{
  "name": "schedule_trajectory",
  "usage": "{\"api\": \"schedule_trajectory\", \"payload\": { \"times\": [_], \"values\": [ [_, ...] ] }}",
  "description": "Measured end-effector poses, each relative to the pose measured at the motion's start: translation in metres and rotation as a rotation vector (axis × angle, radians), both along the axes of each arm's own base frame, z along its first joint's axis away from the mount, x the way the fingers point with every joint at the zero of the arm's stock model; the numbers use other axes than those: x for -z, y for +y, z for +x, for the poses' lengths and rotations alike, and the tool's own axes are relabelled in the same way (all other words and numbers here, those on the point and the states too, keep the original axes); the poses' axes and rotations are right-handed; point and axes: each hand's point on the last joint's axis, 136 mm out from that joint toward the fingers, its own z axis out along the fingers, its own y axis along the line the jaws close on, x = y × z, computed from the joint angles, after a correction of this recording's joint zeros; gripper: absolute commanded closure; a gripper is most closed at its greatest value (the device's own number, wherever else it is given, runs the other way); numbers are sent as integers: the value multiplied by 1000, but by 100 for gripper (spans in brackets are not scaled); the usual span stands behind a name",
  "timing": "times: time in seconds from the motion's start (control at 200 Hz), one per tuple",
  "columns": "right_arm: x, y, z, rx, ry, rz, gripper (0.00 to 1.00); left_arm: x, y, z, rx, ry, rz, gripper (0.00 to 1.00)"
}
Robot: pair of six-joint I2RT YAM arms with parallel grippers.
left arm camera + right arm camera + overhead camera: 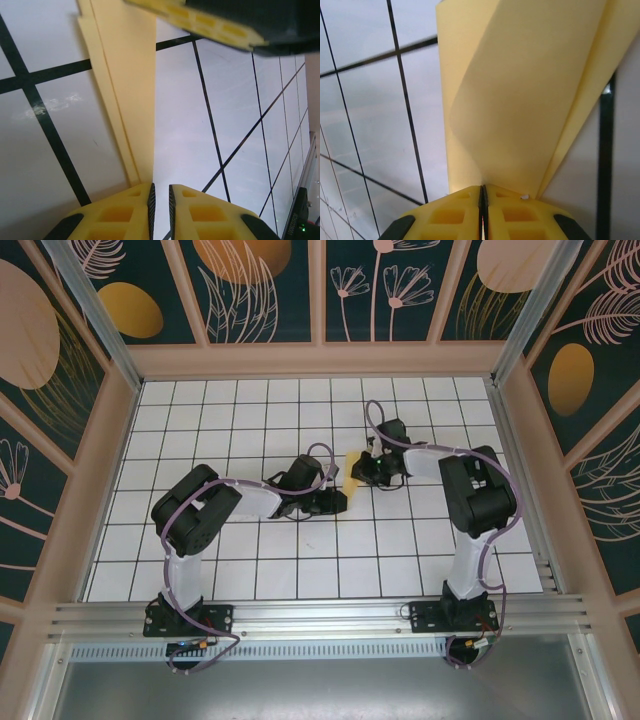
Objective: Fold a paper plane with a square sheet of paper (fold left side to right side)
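White gridded table [222, 546]; mid-table, the narrow, already-folded yellow-orange paper sheet [351, 464] sits between left gripper [340, 498] and right gripper [360, 472]. Right fingers [455, 215] are pressed together, pressing on the paper's layers. Left fingers [125, 215] are near-together with a slit, at the paper's end; can't tell if gripping. Looks mid wing-fold; next: lay flap flat, align edges, press crease.

The left arm [195, 515] at lower left and the right arm [478, 490] at right are showing black joint housings linked by white segments. Purple cables [369, 420] are looping along both. The left gripper [160, 192] and right gripper [483, 192] are showing yellow fingers with square pockets and what are possibly ribbed dark pads.
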Motion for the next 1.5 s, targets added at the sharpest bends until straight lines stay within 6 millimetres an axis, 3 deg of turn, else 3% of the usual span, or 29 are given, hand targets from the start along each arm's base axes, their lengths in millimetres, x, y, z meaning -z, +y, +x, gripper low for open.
{"api": "schedule_trajectory", "payload": {
  "times": [0.155,0.39,0.54,0.776,1.041,1.501],
  "values": [
    [-1,-13,18,32,-30,-16,87,0,0,0,2,0,-4,81],
    [1,-14,18,35,-39,-20,87,-5,5,-9,2,31,2,79],
    [0,-14,17,34,-51,-16,87,-30,4,-6,-3,8,-27,78],
    [0,-7,11,19,-62,-9,87,-58,-13,17,-5,-42,-82,76],
    [0,-3,7,10,-65,-6,87,-36,-29,33,0,-14,-59,76],
    [0,-2,7,8,-62,-5,87,-4,-21,37,-24,16,13,79]
  ]
}}
